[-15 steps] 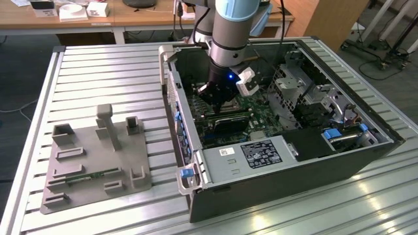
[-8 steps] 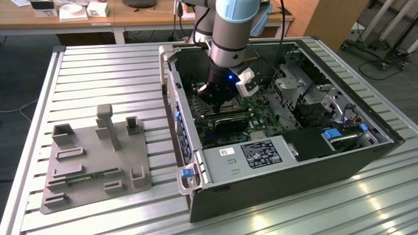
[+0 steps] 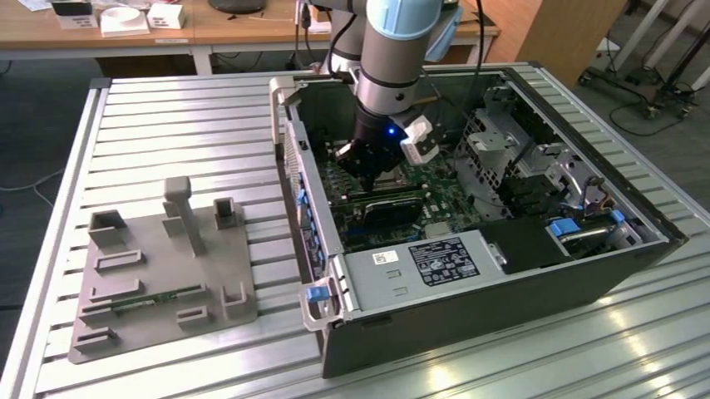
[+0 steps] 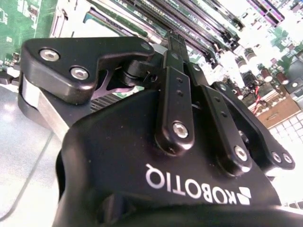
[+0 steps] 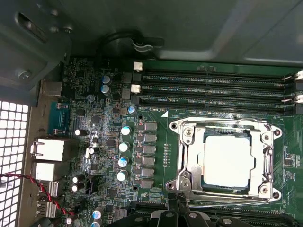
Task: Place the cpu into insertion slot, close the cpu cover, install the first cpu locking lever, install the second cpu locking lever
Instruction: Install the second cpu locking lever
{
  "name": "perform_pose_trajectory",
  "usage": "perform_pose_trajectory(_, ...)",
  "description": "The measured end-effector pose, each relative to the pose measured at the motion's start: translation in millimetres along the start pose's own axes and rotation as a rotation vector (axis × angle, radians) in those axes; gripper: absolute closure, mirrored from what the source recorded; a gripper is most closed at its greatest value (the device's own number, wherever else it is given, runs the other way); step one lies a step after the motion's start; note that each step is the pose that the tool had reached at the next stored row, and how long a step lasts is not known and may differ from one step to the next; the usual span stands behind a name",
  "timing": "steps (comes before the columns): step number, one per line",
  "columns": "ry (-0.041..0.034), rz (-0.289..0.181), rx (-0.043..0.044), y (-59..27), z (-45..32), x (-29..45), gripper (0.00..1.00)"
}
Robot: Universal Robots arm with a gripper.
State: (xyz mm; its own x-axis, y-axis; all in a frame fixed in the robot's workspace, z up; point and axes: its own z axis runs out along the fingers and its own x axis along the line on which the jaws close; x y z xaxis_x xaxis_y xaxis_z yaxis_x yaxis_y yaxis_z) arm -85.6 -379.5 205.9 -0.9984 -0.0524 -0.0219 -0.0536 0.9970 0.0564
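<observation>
Arm is down inside the open computer case (image 3: 488, 274) on the slatted metal worktop (image 3: 178, 108), pincer (image 3: 375, 170) low over the motherboard (image 3: 444, 199).

First wrist view: cpu (image 5: 226, 161) sits flat in the socket, pale metal top showing through the window of the cpu cover (image 5: 226, 161). Cover lies closed over it — the silver frame surrounds the chip on all sides. A thin locking lever (image 5: 222, 121) runs along the socket edge next to the memory slots (image 5: 213, 87); whether it is latched can't be told. Black pincer linkage (image 5: 177, 215) sits at the opposite socket edge.

Second wrist view: pincer (image 4: 176, 40) fingers look drawn together at the tips, clenched, just above the board. They hold nothing.

Grey fixture block (image 3: 161, 274) sits on the worktop at the exterior view's left, apart from the case.
</observation>
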Motion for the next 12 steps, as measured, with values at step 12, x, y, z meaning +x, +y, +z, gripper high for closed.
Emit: perform_pose_trajectory(12,-0.0008,0.0,-0.0189,-0.3,5.8,0.1,0.9)
